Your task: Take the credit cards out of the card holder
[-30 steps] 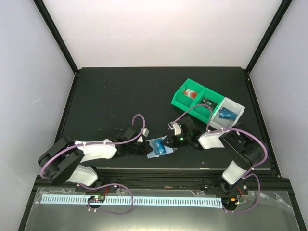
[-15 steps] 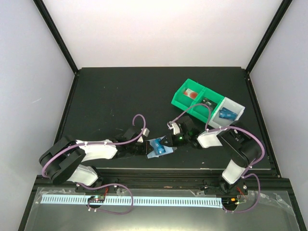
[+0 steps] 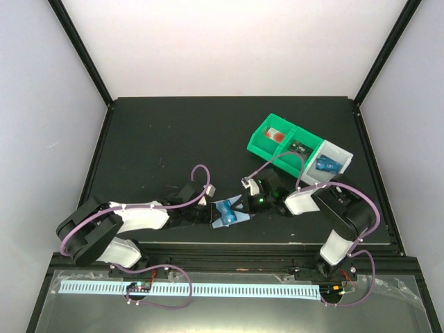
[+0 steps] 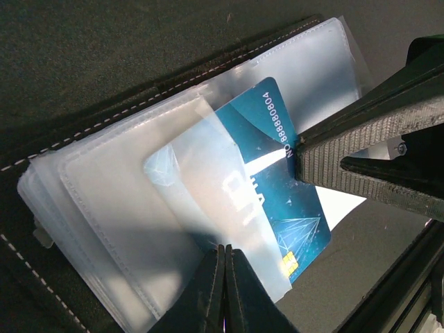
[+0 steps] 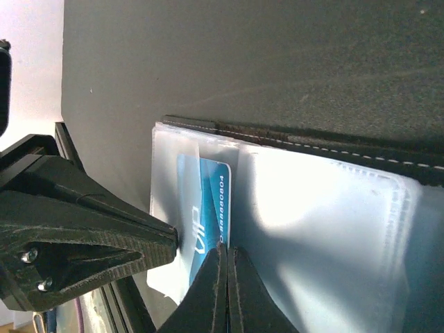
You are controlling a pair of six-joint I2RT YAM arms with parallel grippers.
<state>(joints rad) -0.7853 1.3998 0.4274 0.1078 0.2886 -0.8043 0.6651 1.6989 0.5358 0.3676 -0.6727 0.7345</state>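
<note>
On the left we see the left arm lying low across the dark table [image 3: 152, 139], reaching toward the middle near the front edge. The left end effector [image 4: 224, 277] has its fingers pressed together on the near edge of a clear pocket of the card holder [image 4: 132, 201]. The holder lies open and flat on the table, with its stitched dark edge along the far side.

A blue credit card [image 4: 288, 208] sits partly out of that pocket. One end is under the translucent plastic and the other end is bare, showing printed numbers and a chip.

From the right, the right end effector [image 5: 225, 274] meets the card. Its two fingers are closed to a thin line, pinching the card's exposed edge. In the overhead view the two end effectors sit just beside each other, with the holder between them.

Further right and toward the back stands a green-and-grey tray [image 3: 255, 144], well apart from the holder. Its compartments hold a red-and-white item [image 3: 276, 135], a dark green item [image 3: 300, 147] and, in the grey end, a second blue card [image 3: 325, 165].
</note>
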